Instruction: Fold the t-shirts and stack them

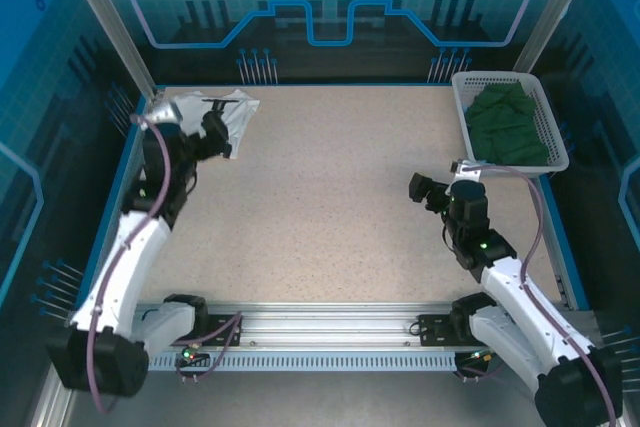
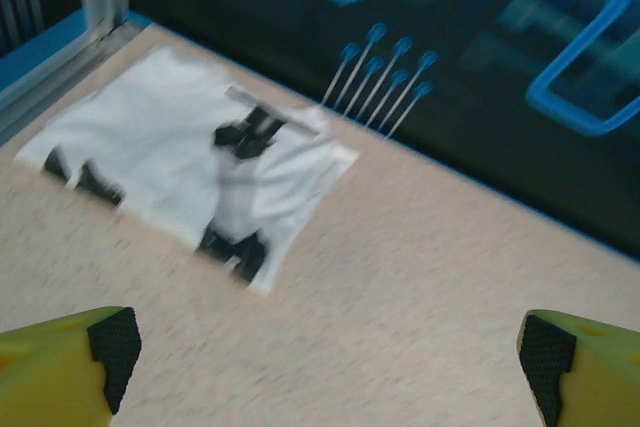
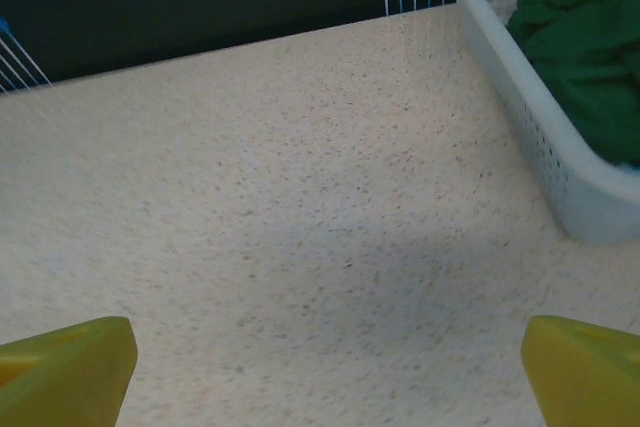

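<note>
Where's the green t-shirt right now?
From above, the green t-shirt lies crumpled inside the white basket at the table's far right corner, just beyond the right gripper.

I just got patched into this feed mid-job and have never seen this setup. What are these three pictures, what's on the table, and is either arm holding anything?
You are looking at two robot arms bolted at the near edge of a speckled table. The overhead picture comes from a fixed camera above and behind them. The other two come from cameras on each wrist, so the yellow fingers at the bottom corners belong to that arm.

A folded white tee with black print lies at the far left corner. A green tee sits bunched in a white basket at the far right.

The left tool faces the white tee, open and empty. The right tool is near the basket, also open and empty.
</note>
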### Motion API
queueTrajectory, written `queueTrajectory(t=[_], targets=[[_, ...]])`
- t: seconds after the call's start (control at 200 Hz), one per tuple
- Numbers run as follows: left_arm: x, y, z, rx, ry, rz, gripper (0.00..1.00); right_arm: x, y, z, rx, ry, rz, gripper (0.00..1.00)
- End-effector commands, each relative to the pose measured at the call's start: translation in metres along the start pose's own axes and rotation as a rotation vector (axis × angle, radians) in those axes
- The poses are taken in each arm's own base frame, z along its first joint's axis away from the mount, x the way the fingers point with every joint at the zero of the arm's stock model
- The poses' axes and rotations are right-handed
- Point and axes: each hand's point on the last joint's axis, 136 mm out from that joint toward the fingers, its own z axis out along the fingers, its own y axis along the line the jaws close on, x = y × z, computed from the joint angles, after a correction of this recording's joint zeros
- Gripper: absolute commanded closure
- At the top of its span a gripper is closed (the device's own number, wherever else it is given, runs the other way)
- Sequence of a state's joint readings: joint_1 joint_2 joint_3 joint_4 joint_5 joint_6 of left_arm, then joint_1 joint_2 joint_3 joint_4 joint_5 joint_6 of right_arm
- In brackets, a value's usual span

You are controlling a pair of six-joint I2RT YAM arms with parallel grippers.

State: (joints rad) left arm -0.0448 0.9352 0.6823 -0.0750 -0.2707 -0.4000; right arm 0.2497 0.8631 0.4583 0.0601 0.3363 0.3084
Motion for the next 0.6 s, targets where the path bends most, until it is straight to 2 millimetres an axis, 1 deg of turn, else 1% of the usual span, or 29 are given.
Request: queueTrajectory(t=[0.0, 0.085, 0.16, 0.24, 0.29, 0.3, 0.345, 0.395, 0.49, 0.59], targets=[[-0.006, 0.018, 0.003, -0.032, -0.157, 0.08, 0.01, 0.001, 0.004, 0.017, -0.03, -0.033, -0.286, 0.0], [0.018, 0.036, 0.016, -0.1, -0.107, 0.163, 0.01, 0.012, -0.003, 0.036, -0.009, 0.059, -0.302, 0.0], [0.036, 0.053, 0.034, -0.155, -0.058, 0.135, 0.01, 0.022, -0.009, 0.052, 0.0, 0.124, -0.289, 0.0], [0.058, 0.06, 0.052, -0.162, 0.01, 0.128, 0.01, 0.028, -0.014, 0.062, 0.001, 0.124, -0.281, 0.0], [0.072, 0.062, 0.06, -0.146, 0.035, 0.144, 0.01, 0.038, -0.015, 0.068, -0.023, 0.151, -0.276, 0.0], [0.074, 0.062, 0.061, -0.144, 0.038, 0.143, 0.01, 0.035, -0.015, 0.069, -0.028, 0.135, -0.273, 0.0], [0.081, 0.062, 0.066, -0.126, 0.041, 0.136, 0.01, 0.039, -0.015, 0.073, -0.04, 0.135, -0.271, 0.0], [0.085, 0.056, 0.07, -0.082, 0.03, 0.131, 0.01, 0.044, -0.015, 0.074, -0.051, 0.138, -0.273, 0.0], [0.082, 0.044, 0.077, -0.012, 0.005, 0.143, 0.01, 0.036, 0.0, 0.072, -0.136, 0.064, -0.276, 0.0], [0.088, 0.032, 0.086, 0.041, 0.062, 0.182, 0.01, 0.029, 0.008, 0.076, -0.177, 0.009, -0.272, 0.0]])
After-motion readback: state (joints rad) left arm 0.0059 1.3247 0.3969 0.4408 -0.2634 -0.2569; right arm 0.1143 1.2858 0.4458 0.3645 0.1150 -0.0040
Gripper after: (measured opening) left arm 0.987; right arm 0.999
